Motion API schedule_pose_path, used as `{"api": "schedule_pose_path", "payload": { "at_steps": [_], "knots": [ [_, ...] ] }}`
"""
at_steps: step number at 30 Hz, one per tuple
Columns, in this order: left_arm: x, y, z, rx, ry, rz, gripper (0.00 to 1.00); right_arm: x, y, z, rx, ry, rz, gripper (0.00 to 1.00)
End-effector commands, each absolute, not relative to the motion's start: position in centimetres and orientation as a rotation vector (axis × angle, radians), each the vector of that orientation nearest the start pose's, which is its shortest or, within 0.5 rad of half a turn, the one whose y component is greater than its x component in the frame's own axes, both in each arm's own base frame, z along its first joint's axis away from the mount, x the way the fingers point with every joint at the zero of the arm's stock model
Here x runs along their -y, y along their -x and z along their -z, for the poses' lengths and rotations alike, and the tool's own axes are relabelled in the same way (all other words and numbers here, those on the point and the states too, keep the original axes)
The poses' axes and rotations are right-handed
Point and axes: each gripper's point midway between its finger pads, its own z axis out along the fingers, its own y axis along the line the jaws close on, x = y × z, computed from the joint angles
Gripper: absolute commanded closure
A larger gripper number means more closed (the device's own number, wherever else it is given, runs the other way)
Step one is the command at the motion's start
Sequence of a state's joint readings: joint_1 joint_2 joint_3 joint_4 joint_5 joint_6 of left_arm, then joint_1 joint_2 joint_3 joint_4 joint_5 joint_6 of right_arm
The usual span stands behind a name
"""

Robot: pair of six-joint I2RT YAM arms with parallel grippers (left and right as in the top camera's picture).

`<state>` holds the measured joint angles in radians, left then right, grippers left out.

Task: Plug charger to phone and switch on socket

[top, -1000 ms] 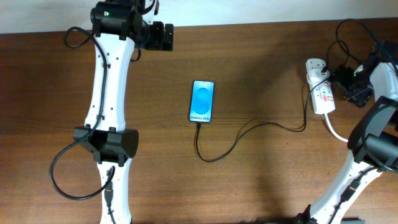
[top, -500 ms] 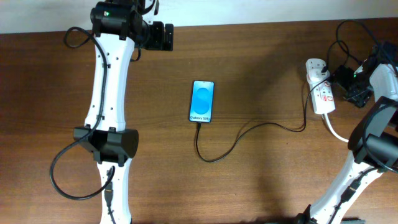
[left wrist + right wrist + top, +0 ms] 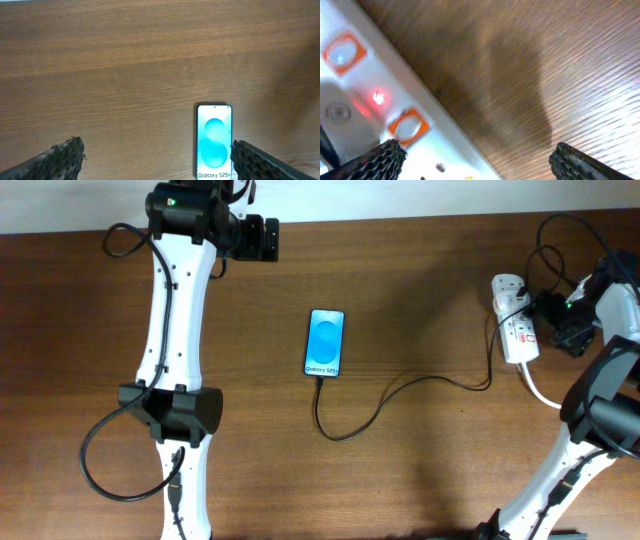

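At the centre of the overhead frame, on a brown wooden table [image 3: 450,470]: a slim rectangular black-framed smartphone [image 3: 325,343], lying flat with its bright blue screen up and small black lettering at the lower short edge. The same smartphone [image 3: 215,142] is at the lower right of the left wrist frame, screen lit, showing between the two fingertips and nearer the right-hand one.

Meeting that lower short edge: a thin, long black charger cable [image 3: 317,405], dropping toward the bottom of the frame, curling round, then running right across the wood and climbing to an elongated white plastic power strip [image 3: 517,330] at the right edge, upper half. Too small to tell how deep the connector sits in the smartphone. Trailing from the strip's lower end toward the lower right: a thick white cord [image 3: 540,392].

Left claw [image 3: 272,240] at the upper left of the overhead frame, well apart from the smartphone. Spread wide in its own view [image 3: 157,162], black textured fingertips [image 3: 65,160] in the lower corners, gripping nothing.

Right claw [image 3: 555,320] just beside the right flank of the power strip in the overhead frame; cannot tell from there whether touching or apart. Parted wide in the right wrist frame [image 3: 477,162], holding nothing, fingertips [image 3: 375,162] low in both corners. Filling the left of that blurred frame, on a slant: the power strip [image 3: 445,155], with two orange-framed switches [image 3: 344,52] and, between them, a small red lamp [image 3: 378,97] glowing.
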<state>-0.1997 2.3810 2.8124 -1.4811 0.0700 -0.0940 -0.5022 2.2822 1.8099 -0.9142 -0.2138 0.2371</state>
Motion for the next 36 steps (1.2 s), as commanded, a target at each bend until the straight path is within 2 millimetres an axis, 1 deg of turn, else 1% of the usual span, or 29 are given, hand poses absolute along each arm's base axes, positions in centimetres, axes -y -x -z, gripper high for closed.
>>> {"api": "schedule_pose_path", "payload": {
  "at_steps": [1, 2, 4, 5, 7, 8, 9, 10, 11, 12, 13, 14, 15, 16, 18, 20, 21, 26, 27, 30, 34, 36],
  "knots": [
    [11.5, -51.9, -23.4, -2.635, -0.167, 0.171, 0.01, 17.6, -44.8, -4.7, -2.714, -0.921, -0.355, 0.02],
    [11.5, -51.9, -23.4, -2.635, -0.167, 0.171, 0.01, 17.7, -44.9, -6.1, -2.688, -0.906, -0.345, 0.02],
    [11.5, -51.9, -23.4, -2.635, -0.167, 0.171, 0.01, 17.6, -44.8, -9.9, -2.63, -0.872, -0.324, 0.02],
    [11.5, -51.9, -23.4, -2.635, -0.167, 0.171, 0.01, 17.4, -44.4, -11.3, -2.619, -0.866, -0.321, 0.02],
    [11.5, -51.9, -23.4, -2.635, -0.167, 0.171, 0.01, 16.6, -42.9, -14.9, -2.599, -0.855, -0.314, 0.01],
    [11.5, -51.9, -23.4, -2.635, -0.167, 0.171, 0.01, 15.8, -41.2, -18.2, -2.577, -0.842, -0.306, 0.01],
    [11.5, -51.9, -23.4, -2.635, -0.167, 0.171, 0.0, 15.3, -39.6, -20.6, -2.557, -0.836, -0.272, 0.01],
    [11.5, -51.9, -23.4, -2.635, -0.167, 0.171, 0.01, 14.8, -38.5, -21.9, -2.549, -0.831, -0.261, 0.01],
    [11.5, -51.9, -23.4, -2.635, -0.166, 0.171, 0.01, 13.8, -36.4, -23.6, -2.543, -0.827, -0.259, 0.02],
    [11.5, -51.9, -23.4, -2.635, -0.166, 0.171, 0.01, 12.9, -34.8, -24.5, -2.534, -0.819, -0.255, 0.01],
    [11.5, -51.9, -23.4, -2.635, -0.166, 0.171, 0.0, 12.3, -33.5, -25.1, -2.524, -0.793, -0.246, 0.02],
    [11.5, -51.9, -23.4, -2.635, -0.167, 0.171, 0.01, 11.2, -31.5, -25.8, -2.49, -0.766, -0.234, 0.02],
    [11.5, -51.9, -23.4, -2.635, -0.167, 0.171, 0.01, 10.3, -30.0, -26.2, -2.47, -0.754, -0.237, 0.02],
    [11.5, -51.9, -23.4, -2.635, -0.167, 0.171, 0.01, 9.0, -28.1, -26.5, -2.459, -0.742, -0.261, 0.02],
    [11.5, -51.9, -23.4, -2.635, -0.166, 0.171, 0.01, 5.8, -24.6, -26.5, -2.505, -0.754, -0.385, 0.02],
    [11.5, -51.9, -23.4, -2.635, -0.167, 0.171, 0.01, 4.3, -22.3, -26.1, -2.566, -0.789, -0.432, 0.02],
    [11.5, -51.9, -23.4, -2.635, -0.167, 0.171, 0.01, 3.9, -21.5, -25.7, -2.6, -0.811, -0.445, 0.02],
    [11.5, -51.9, -23.4, -2.635, -0.167, 0.171, 0.01, 4.4, -21.9, -24.9, -2.635, -0.835, -0.435, 0.02],
    [11.5, -51.9, -23.4, -2.635, -0.167, 0.171, 0.01, 4.9, -21.7, -24.6, -2.649, -0.849, -0.4, 0.02],
    [11.5, -51.9, -23.4, -2.635, -0.167, 0.171, 0.01, 4.8, -21.7, -24.5, -2.657, -0.843, -0.403, 0.02],
    [11.5, -51.9, -23.4, -2.635, -0.167, 0.171, 0.01, 4.7, -21.5, -24.1, -2.691, -0.705, -0.38, 0.02],
    [11.5, -51.9, -23.4, -2.635, -0.167, 0.171, 0.0, 3.9, -21.5, -24.0, -2.697, -0.646, -0.383, 0.02]
  ]
}}
